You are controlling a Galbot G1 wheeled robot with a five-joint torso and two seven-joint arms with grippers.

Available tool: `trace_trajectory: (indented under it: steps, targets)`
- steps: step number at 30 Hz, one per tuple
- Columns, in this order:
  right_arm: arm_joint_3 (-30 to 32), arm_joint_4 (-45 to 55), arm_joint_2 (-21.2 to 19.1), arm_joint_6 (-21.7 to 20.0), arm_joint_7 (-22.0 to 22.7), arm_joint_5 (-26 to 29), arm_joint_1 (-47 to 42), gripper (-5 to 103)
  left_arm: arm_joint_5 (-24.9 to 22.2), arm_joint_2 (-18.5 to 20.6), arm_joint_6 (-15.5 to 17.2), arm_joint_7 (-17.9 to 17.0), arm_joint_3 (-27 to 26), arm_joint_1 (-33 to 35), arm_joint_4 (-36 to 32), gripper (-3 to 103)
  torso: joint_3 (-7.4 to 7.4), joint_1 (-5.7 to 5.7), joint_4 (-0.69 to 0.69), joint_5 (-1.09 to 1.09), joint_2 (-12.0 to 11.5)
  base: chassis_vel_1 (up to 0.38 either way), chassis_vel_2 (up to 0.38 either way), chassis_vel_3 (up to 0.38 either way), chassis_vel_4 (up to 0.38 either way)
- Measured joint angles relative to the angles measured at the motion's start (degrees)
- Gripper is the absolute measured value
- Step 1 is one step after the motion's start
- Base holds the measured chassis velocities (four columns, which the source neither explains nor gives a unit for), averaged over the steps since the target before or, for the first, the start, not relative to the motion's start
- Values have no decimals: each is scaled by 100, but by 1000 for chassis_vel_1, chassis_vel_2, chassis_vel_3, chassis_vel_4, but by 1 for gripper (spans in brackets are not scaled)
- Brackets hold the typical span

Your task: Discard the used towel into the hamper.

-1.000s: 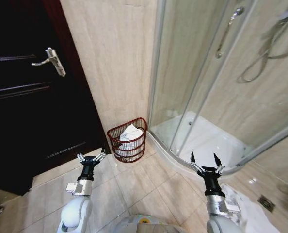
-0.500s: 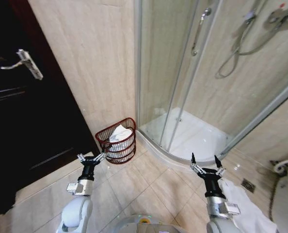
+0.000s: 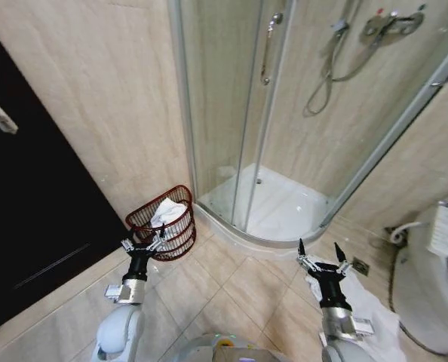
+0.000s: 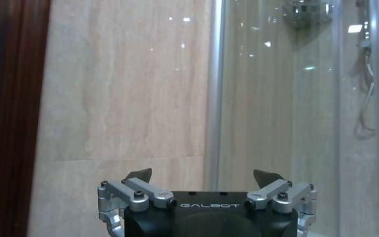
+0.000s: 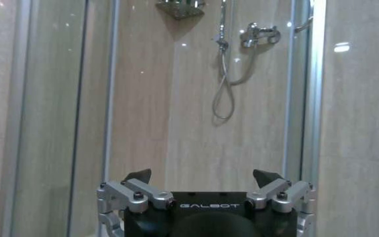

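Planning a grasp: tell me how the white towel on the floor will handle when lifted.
The white towel lies crumpled and flat beside the right pincer, so it is probably floppy and will drape. It looks like light cloth, unlikely to roll. Loose folds may trail on the floor tiles.

Right hand (image 5: pixel 203 178), bottom centre, fingers spread apart and holding nothing. Behind it, the glass shower enclosure (image 5: pixel 51 118) with chrome frame; hose (image 5: pixel 224 94) and mixer tap (image 5: pixel 260 34) on the beige tiled wall, upper centre.
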Motion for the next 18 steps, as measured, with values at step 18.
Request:
trace_trajectory:
  steps: [18]
  targets:
    - [-1,-4,2,36,6,-1,0,100,115,-12,-89,27,22,52,27,100,-70,-48,0,0,-118,-78,-75,-79,-77]
